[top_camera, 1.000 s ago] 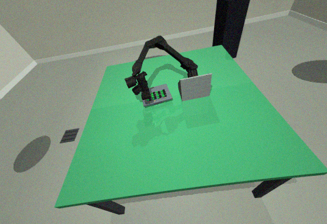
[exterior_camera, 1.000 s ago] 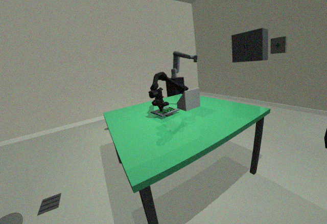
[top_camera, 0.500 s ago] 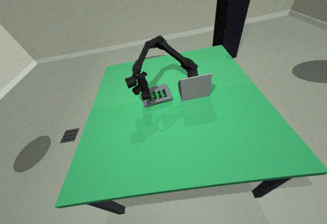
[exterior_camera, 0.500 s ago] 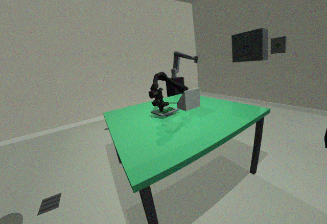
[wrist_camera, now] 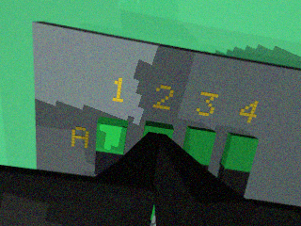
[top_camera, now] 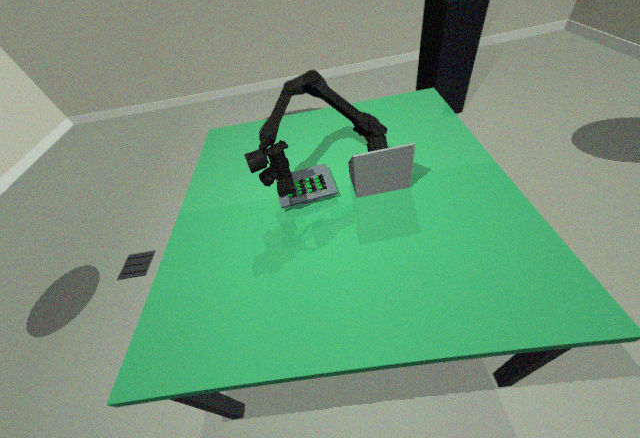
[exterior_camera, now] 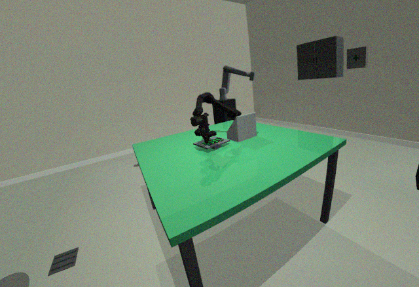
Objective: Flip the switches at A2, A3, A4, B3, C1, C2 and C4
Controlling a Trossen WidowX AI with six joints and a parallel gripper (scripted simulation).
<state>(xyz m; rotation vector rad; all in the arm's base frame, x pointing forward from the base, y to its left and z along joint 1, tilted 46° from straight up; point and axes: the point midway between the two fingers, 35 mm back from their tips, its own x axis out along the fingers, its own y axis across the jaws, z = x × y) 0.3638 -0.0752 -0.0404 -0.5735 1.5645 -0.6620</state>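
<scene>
Switch A2 (wrist_camera: 158, 128) just beyond the tip of the claw (wrist_camera: 152, 141) (fingers together, holding nothing)
</scene>
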